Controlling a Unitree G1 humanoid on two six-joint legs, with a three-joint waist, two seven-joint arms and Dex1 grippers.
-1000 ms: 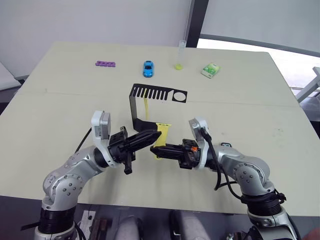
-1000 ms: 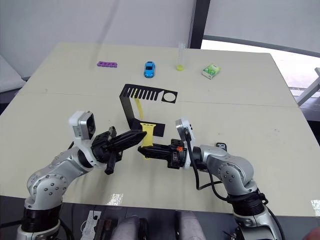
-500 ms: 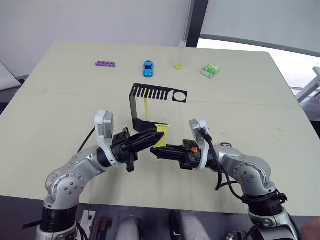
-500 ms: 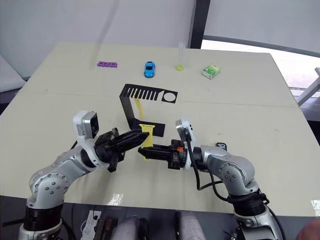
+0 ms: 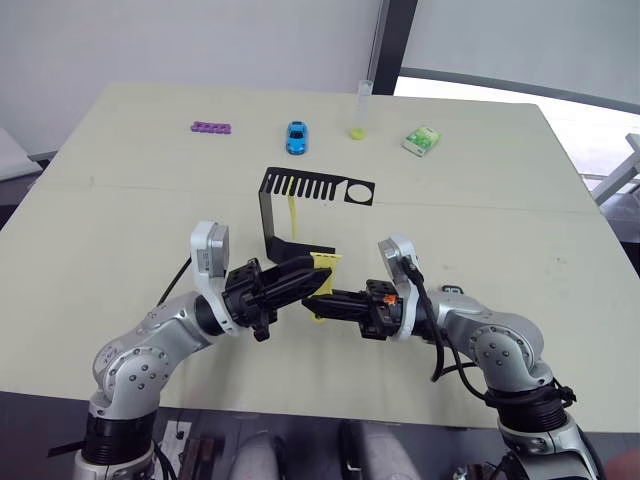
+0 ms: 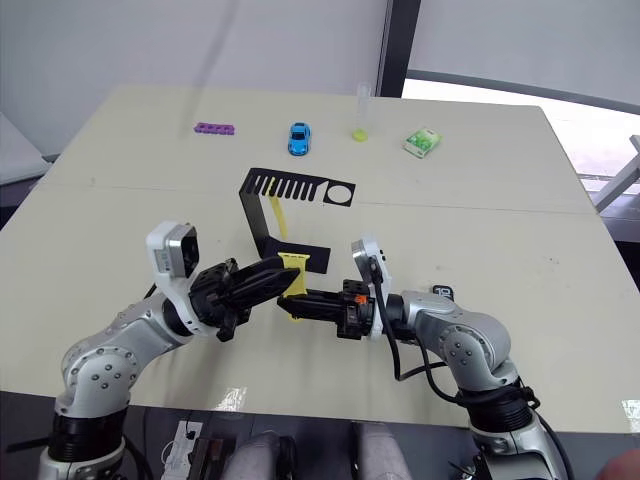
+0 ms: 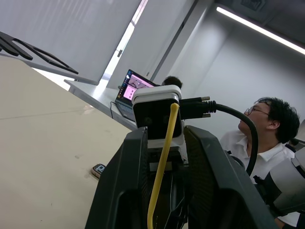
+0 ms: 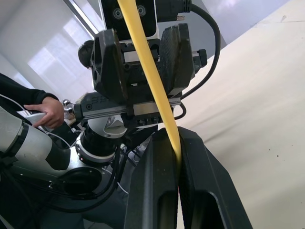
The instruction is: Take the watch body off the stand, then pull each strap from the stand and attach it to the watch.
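Purple block strip [image 5: 211, 128] sits far left at the back of the cream table [image 5: 120, 210]; then blue toy car [image 5: 296, 137], clear tube w/ yellow bottom [image 5: 360, 110], green-white packet [image 5: 421, 141] along the same back row.

Left gripper [image 5: 312, 276] reaches in from the left, just in front of the stand's base. In left wrist view its fingers [image 7: 121, 191] stand a little apart w/ a yellow strap [image 7: 160, 171] running up between them; can't tell if they touch it.

Stand [image 5: 283, 212]: black C bracket mid-table, slotted top plate w/ round hole, flat base. Second yellow strap [image 5: 292, 216] hangs from a slot, still on the stand.

Between the two grippers, the first strap [image 5: 322, 282] is upright-ish, top end by the left fingertips.

Right gripper [image 5: 322, 301] comes from the right, narrow, pinching the strap's lower part; right wrist view shows fingers [image 8: 157, 191] closed on the strap edge-on.

Watch body [image 6: 443, 292]: small dark thing on the table behind the right forearm, well apart from the stand.
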